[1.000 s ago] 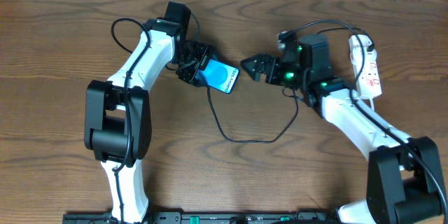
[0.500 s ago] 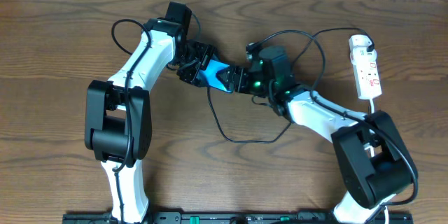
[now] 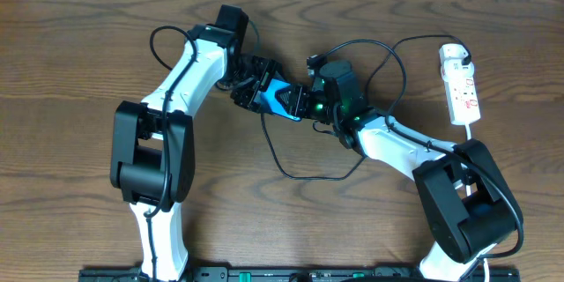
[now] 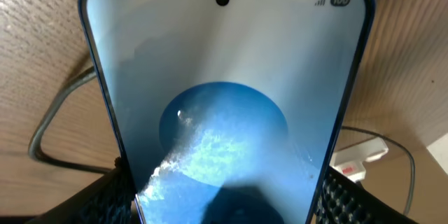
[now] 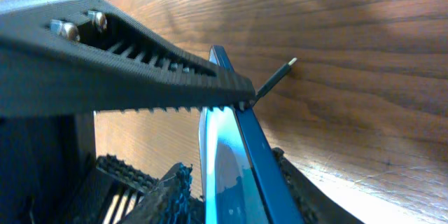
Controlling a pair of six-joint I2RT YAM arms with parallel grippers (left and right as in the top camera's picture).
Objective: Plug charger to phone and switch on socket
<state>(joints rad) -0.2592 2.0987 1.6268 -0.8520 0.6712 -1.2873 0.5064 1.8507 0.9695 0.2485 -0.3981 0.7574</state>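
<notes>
The phone (image 3: 284, 100), blue screen lit, is off the table between both grippers. My left gripper (image 3: 254, 86) is shut on its long edges, and its fingers (image 4: 105, 196) press both sides of the phone (image 4: 224, 112). My right gripper (image 3: 301, 105) has come from the right, its pads (image 5: 171, 192) flanking the two faces of the edge-on phone (image 5: 234, 161). The black charger (image 3: 308, 174) loops over the table below the phone. Its small plug tip (image 5: 281, 74) pokes free past the phone's edge. The socket (image 3: 463, 88) lies far right, untouched.
The socket's white cord (image 3: 474, 128) trails down behind my right arm. A second stretch of black cable arcs above the right arm (image 3: 397, 48). The socket (image 4: 358, 155) also shows past the phone. A black rail (image 3: 282, 274) runs along the table's near edge.
My right gripper swung left from mid-table to the phone and narrowed its jaws around it. The left gripper kept its grip and shifted slightly right.
</notes>
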